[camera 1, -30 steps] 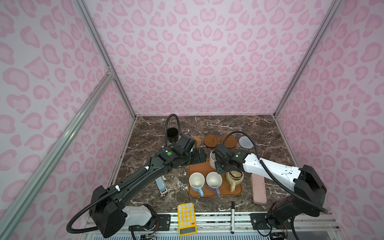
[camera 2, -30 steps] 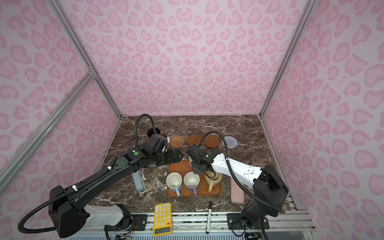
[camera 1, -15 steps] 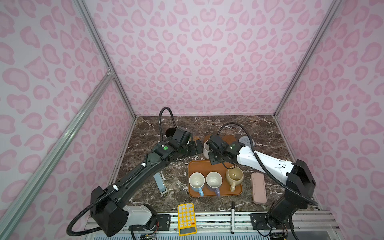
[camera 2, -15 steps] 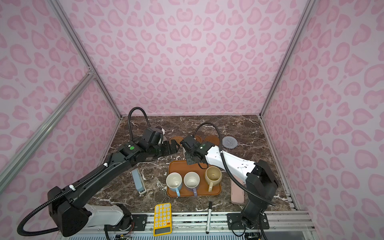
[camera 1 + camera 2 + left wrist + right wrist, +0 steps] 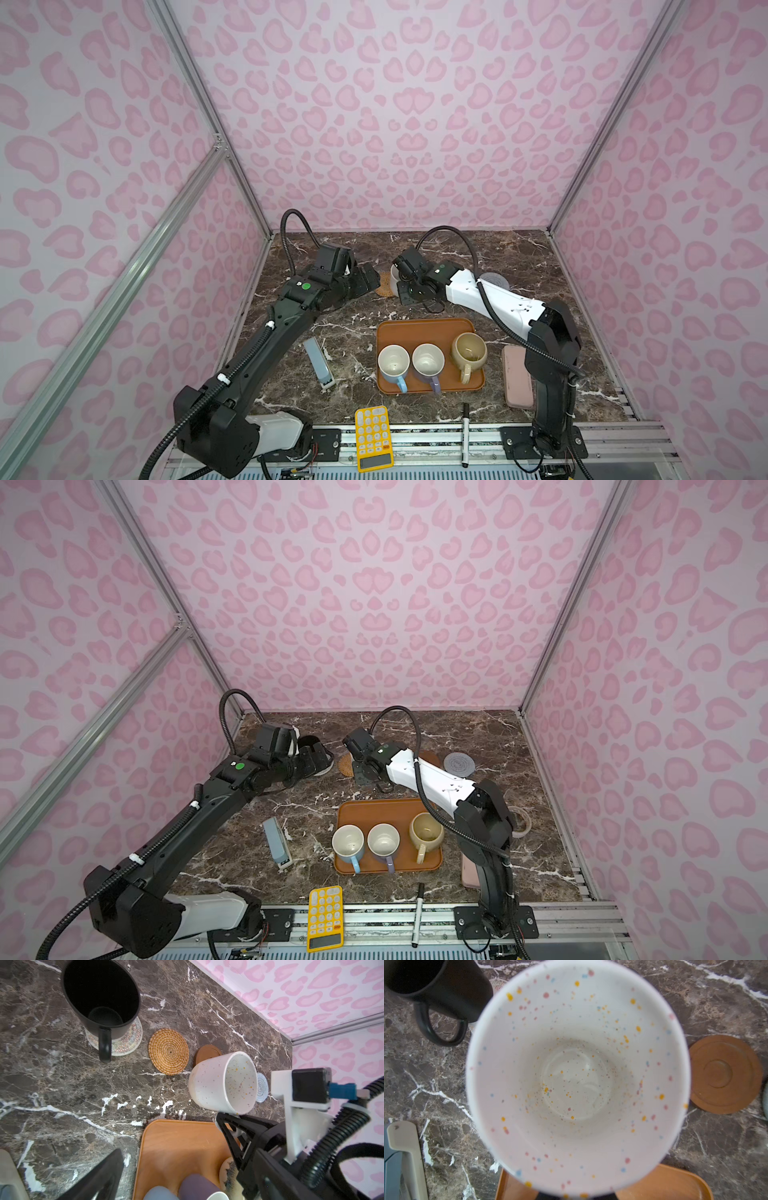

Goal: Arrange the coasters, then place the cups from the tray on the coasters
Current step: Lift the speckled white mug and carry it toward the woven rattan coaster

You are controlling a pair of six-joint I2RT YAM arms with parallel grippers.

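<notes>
R arm moved fwd, pincer gripping speckled mug.

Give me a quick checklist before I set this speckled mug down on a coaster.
1. Grip: ok. The right hand is shut on the speckled mug.
2. Landing spot: ok. The rattan coaster is bare.
3. Mug lined up over it: not ok. The mug is to the right of that coaster in the left wrist view.
4. Path: not ok. The left hand is open but close beside that coaster in both top views.
5. Neighbour: ok. The black mug stands upright on the white woven coaster, apart from the rattan one.
</notes>
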